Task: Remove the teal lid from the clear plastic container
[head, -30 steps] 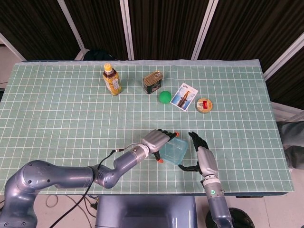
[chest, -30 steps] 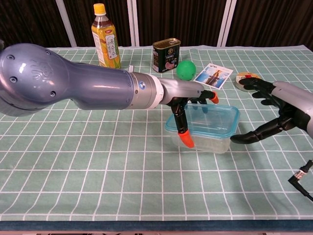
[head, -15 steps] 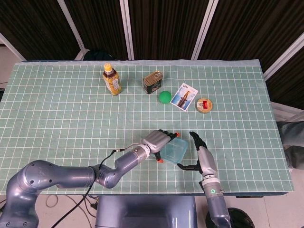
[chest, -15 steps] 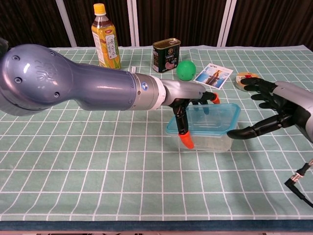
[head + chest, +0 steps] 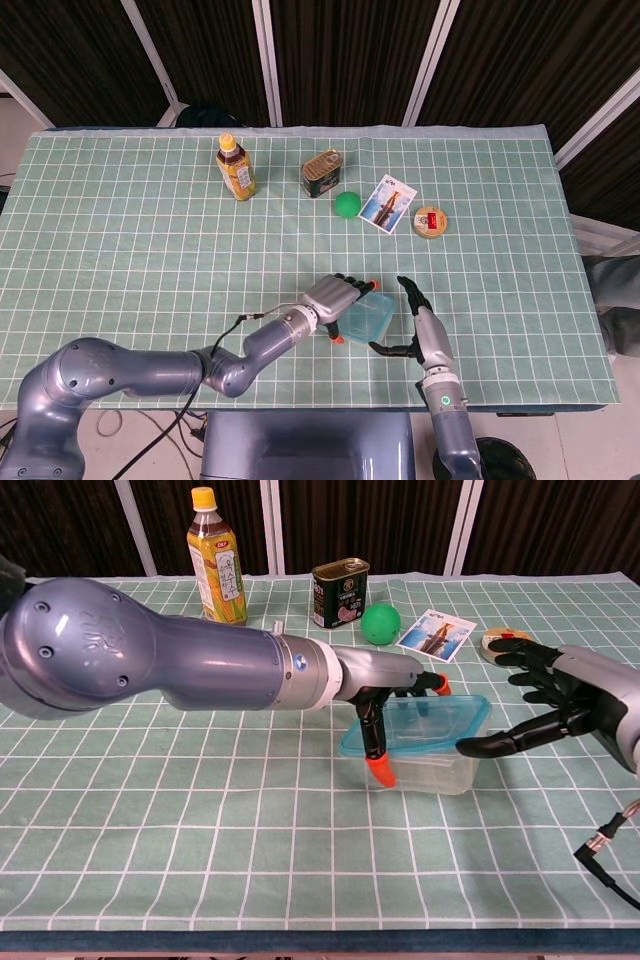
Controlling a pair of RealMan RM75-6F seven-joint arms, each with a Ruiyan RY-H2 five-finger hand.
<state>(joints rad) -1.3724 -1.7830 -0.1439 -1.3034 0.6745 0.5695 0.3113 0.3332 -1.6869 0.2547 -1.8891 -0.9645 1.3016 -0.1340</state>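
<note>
We are bracing the clear plastic container [image 5: 425, 770], low centre of frame, our left robot hand [image 5: 395, 705] clamped on its near-left corner. The teal lid [image 5: 420, 723] sits tilted on top. Our right robot hand [image 5: 540, 710], fingers spread, must next hook the lid's right edge upward.

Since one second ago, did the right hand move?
Yes. In the chest view the right hand has moved left toward the clear plastic container, judged against the fixed small round tin; its thumb now reaches the container's right end.

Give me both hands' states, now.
Left hand: holding the container by its left side.
Right hand: open, one finger at the lid's edge.
</note>
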